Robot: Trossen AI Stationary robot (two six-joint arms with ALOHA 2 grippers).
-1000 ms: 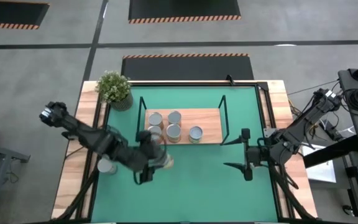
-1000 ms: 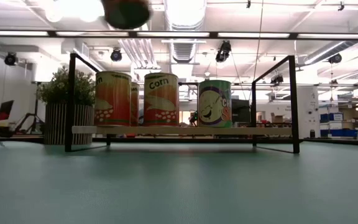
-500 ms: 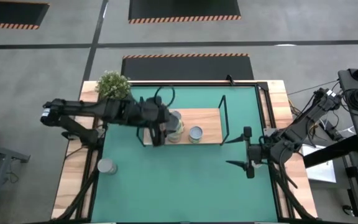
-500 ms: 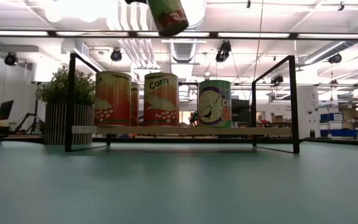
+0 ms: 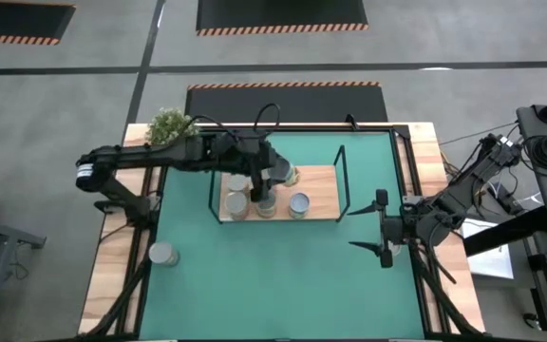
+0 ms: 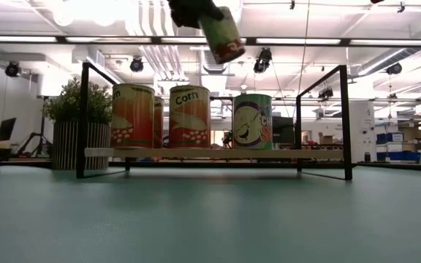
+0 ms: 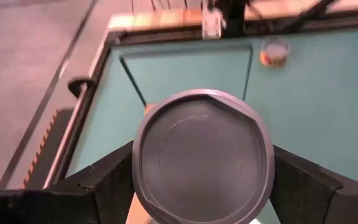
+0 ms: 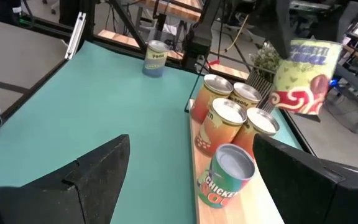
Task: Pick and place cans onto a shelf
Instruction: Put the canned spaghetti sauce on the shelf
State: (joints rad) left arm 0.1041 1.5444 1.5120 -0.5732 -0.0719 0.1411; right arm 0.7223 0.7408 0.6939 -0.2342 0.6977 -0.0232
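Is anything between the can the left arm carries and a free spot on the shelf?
Nothing visible blocks it. The left end effector holds the can tilted in the air above the shelf. Four cans crowd the board's plant-side half; the other half is bare but for one can. The right end effector waits off to the side.

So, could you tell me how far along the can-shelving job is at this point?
Done: five cans stand on the shelf. In hand: the left gripper holds a sixth can tilted in the air above the shelf, not yet set down. Left: that placement, plus one can standing on the table's left edge. The right gripper waits open to the shelf's right, holding nothing.
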